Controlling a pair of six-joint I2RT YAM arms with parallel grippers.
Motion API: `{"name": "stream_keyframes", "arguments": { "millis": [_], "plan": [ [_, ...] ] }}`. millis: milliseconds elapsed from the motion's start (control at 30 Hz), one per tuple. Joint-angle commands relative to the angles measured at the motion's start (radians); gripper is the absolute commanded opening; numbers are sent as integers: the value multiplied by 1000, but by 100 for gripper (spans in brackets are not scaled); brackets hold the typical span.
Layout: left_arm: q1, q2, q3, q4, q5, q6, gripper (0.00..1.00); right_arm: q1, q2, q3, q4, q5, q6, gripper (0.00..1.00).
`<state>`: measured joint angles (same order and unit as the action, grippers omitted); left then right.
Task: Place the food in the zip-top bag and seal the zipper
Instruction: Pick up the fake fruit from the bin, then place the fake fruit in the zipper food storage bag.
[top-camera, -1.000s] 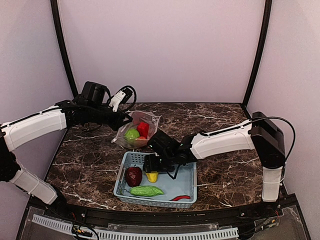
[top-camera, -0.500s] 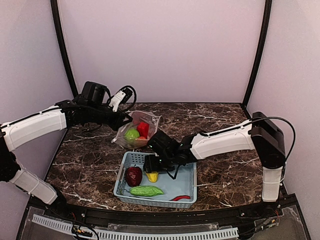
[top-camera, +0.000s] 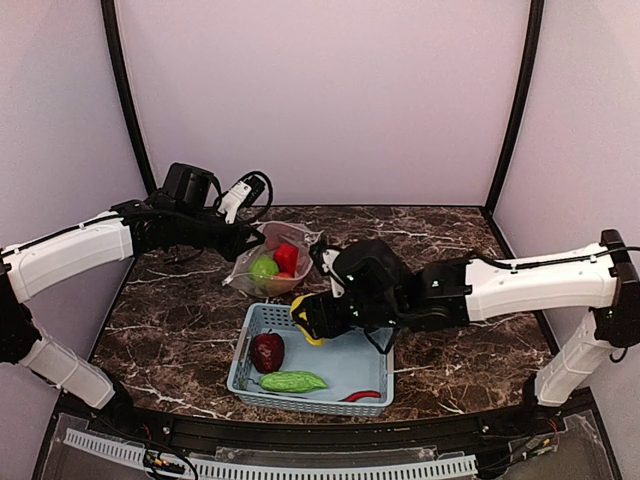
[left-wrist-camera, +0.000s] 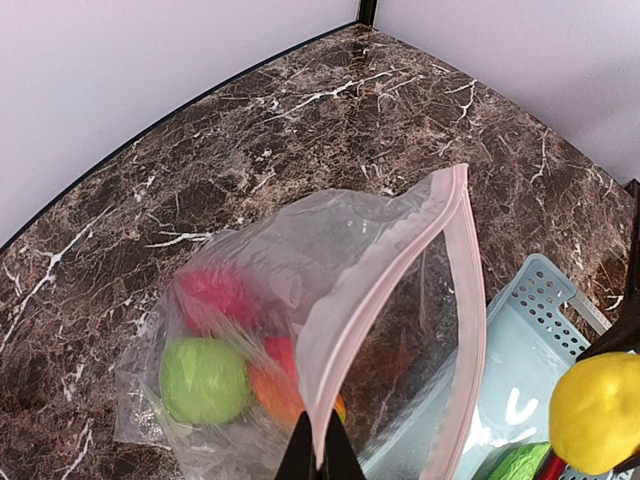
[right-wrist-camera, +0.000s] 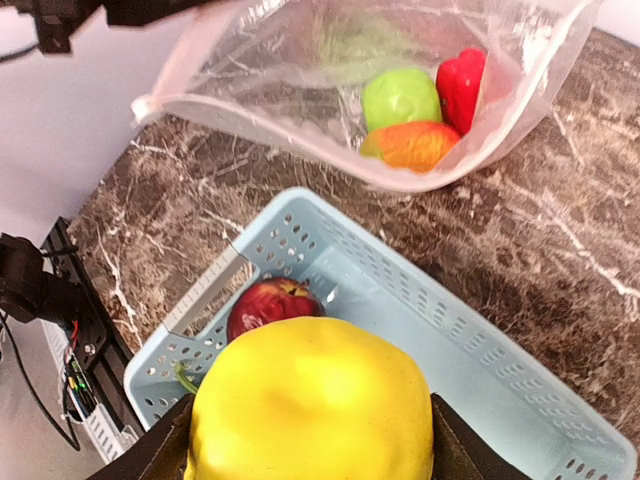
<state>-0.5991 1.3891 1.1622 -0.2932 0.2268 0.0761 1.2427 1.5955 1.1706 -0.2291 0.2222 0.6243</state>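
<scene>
Yellow pepper (right-wrist-camera: 310, 400) gripped in R claw (top-camera: 308, 321) over basket (right-wrist-camera: 330, 225); L claw (left-wrist-camera: 318, 452) (closed) pinches bag (left-wrist-camera: 330, 235) rim.

The left arm (top-camera: 70, 252) and right arm (top-camera: 530, 285) have white shells and black joints. A black cable (top-camera: 269, 190) loops by the black left end effector (top-camera: 243, 243).

No words, numbers, brand marks or signs can be read in any of the views. The zip-top bag (top-camera: 272, 248), the light blue basket (top-camera: 345, 365) and the marbled surface (top-camera: 450, 240) show no legible print.
</scene>
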Motion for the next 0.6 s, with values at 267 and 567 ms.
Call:
{"name": "stream_keyframes", "arguments": {
  "millis": [267, 567],
  "plan": [
    [-1, -23, -10, -13, 17, 9, 1, -66, -1, 210, 41, 114, -245, 58],
    [-1, -27, -11, -11, 23, 10, 1, -142, 158, 383, 52, 69, -342, 58]
  ]
}}
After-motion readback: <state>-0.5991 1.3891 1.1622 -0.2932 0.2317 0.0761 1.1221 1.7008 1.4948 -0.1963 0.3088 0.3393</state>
